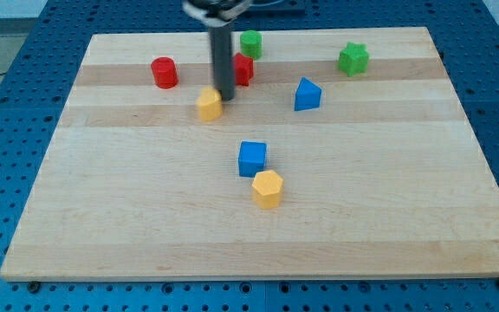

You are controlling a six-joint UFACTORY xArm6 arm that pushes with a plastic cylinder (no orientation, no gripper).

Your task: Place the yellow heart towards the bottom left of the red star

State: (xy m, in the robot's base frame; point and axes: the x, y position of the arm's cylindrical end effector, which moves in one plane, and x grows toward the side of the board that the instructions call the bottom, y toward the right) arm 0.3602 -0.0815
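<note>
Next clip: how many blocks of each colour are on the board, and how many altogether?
Red: 2, cylinder and star
Green: 2, upper one and star
Blue: 2, upper one and cube
Yellow: 2, heart at my tip, and hexagon
Total: 8

My tip (224, 95) points straight down, the rod upright from the view's top
</note>
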